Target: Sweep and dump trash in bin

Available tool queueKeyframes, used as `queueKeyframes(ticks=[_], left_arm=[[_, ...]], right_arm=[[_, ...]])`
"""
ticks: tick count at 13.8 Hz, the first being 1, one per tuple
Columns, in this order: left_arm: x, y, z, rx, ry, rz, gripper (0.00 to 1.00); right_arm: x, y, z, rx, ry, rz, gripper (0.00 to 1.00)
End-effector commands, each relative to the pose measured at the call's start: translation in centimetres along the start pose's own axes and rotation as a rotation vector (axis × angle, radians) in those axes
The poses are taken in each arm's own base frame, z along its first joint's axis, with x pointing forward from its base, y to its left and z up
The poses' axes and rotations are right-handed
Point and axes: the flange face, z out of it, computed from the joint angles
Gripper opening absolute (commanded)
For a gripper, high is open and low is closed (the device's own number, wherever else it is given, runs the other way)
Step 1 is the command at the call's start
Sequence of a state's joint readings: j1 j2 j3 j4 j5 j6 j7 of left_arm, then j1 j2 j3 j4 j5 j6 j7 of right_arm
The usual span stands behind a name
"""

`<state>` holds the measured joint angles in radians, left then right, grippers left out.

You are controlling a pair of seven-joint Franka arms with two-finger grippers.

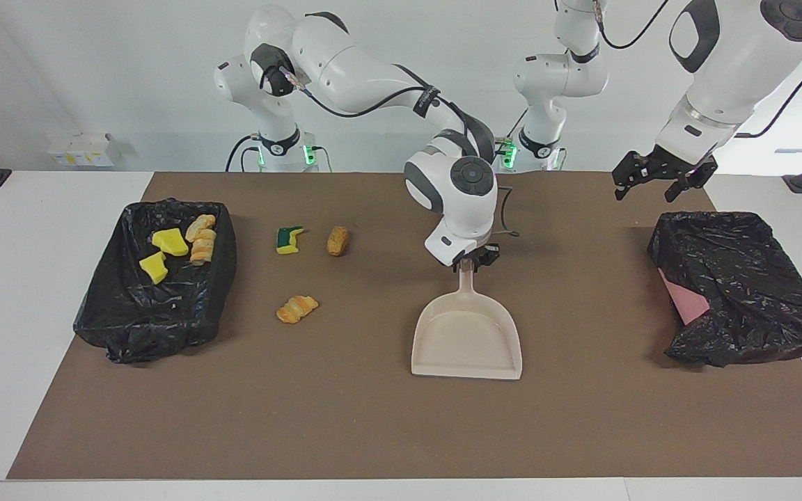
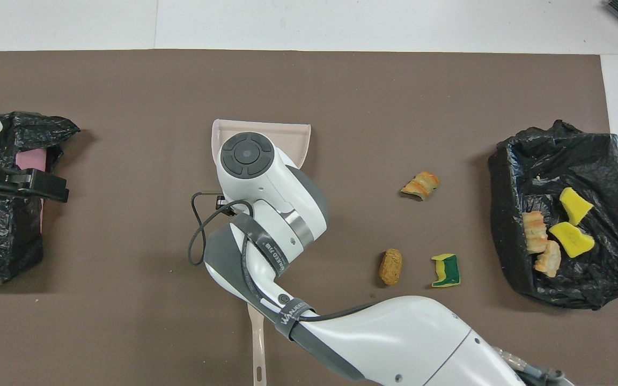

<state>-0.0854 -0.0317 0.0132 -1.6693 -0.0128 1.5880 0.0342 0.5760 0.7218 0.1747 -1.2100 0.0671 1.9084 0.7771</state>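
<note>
R gripper (image 1: 469, 261) sits at the handle top of the dustpan (image 1: 467, 339) — grip state can't be told. Dustpan lies flat mid-mat, mouth pointing away from robots. L gripper (image 1: 658, 179) hangs open over the covered bin (image 1: 742, 289) at L arm's end. Trash: 3 scraps on mat — sponge piece (image 1: 289, 239), bread lump (image 1: 337, 240), croissant (image 1: 296, 308); remainder in open bin (image 1: 157, 306) at R arm's end of tabletop.
</note>
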Motion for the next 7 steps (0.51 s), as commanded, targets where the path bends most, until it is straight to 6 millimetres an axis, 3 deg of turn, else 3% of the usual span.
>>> queueKeyframes(ticks=[1,2,6,7], left_arm=[[0.3,0.7,0.5,0.014,0.018,0.014,1.0],[0.8,0.9,1.0,0.013,0.018,0.018,1.0],[2.5,3.3,3.0,0.013,0.033,0.038,1.0],[3.0,5.0,3.9,0.013,0.036,0.038,1.0]], right_arm=[[-1.2,0.6,-2.8,0.027,-0.015,-0.023,0.89],[-1.9,1.2,-4.1,0.017,-0.017,-0.027,0.93],[-5.9,3.4,-7.1,-0.047,-0.051,-0.039,0.94],[-7.3,4.5,-7.6,-0.062,-0.056,-0.055,0.94]])
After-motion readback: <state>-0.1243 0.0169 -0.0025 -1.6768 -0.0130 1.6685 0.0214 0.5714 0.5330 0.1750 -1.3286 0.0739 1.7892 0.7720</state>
